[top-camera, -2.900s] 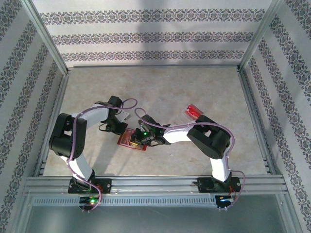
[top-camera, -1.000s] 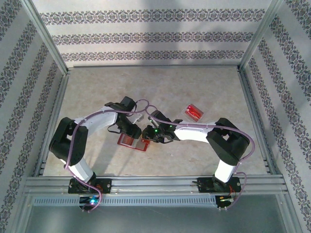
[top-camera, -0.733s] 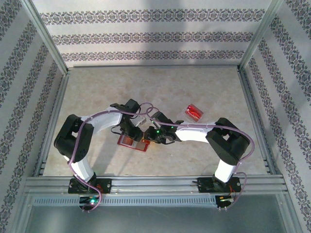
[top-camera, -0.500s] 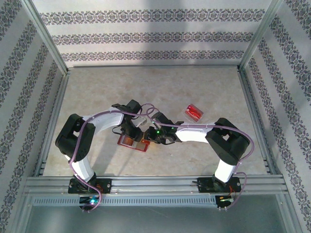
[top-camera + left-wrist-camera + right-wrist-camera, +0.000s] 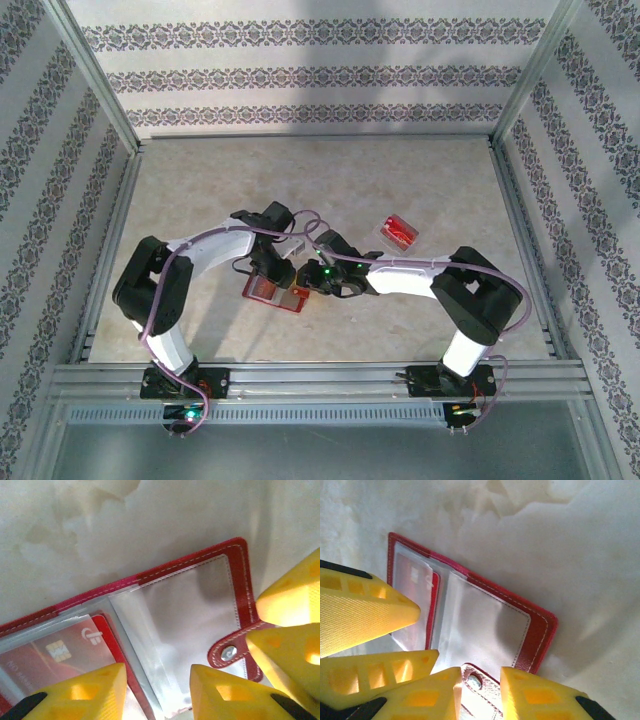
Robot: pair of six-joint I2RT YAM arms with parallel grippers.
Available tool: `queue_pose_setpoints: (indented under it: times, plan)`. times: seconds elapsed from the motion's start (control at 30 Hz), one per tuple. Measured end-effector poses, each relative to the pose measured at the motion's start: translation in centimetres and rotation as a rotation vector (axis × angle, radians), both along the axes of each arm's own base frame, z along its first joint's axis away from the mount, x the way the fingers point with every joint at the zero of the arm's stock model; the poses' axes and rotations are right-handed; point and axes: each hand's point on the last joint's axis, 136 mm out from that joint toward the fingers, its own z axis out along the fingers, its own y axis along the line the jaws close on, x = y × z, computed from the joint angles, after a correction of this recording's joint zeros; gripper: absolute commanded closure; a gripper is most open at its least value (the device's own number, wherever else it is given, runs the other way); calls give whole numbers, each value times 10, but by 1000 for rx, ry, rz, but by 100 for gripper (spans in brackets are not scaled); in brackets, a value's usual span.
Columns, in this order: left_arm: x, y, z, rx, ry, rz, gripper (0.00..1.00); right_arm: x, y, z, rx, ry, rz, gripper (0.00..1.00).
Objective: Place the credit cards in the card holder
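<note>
The card holder (image 5: pixel 264 291) lies open and flat on the table, its clear sleeves up. One red credit card (image 5: pixel 65 650) with a chip sits inside its left sleeve (image 5: pixel 415 592); the right sleeve (image 5: pixel 185 605) holds nothing. My left gripper (image 5: pixel 157 695) hovers open just above the sleeves, near the fold. My right gripper (image 5: pixel 480 695) is open too, its fingertips either side of the clasp tab (image 5: pixel 477 682) at the holder's right edge. From above, both grippers (image 5: pixel 272 272) (image 5: pixel 310 283) meet over the holder. Another red credit card (image 5: pixel 399 230) lies in a clear tray.
The clear plastic tray (image 5: pixel 385 236) sits to the right of and behind the grippers. Metal rails (image 5: pixel 320 375) run along the near edge, and patterned walls close in the other three sides. The right gripper's yellow fingers (image 5: pixel 290 600) crowd the holder's clasp side.
The left gripper's jaws have widened and it has edged right over the holder. The right gripper stays at the clasp tab while its elbow has shifted slightly.
</note>
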Motion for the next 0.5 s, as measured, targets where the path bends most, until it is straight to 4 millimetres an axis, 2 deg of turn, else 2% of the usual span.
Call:
queue_pose_setpoints:
  times: [0.2,0.4,0.5]
  plan:
    - [0,1,1,15,-12,3,58,5,-2,-2,6,9,-9,73]
    - [-4,1,-19,50,41,9,55,3,-5,-21,-14,53,-20,73]
    - [-4,0,-21,56,44,7,55,3,-5,-23,-8,55,-26,73]
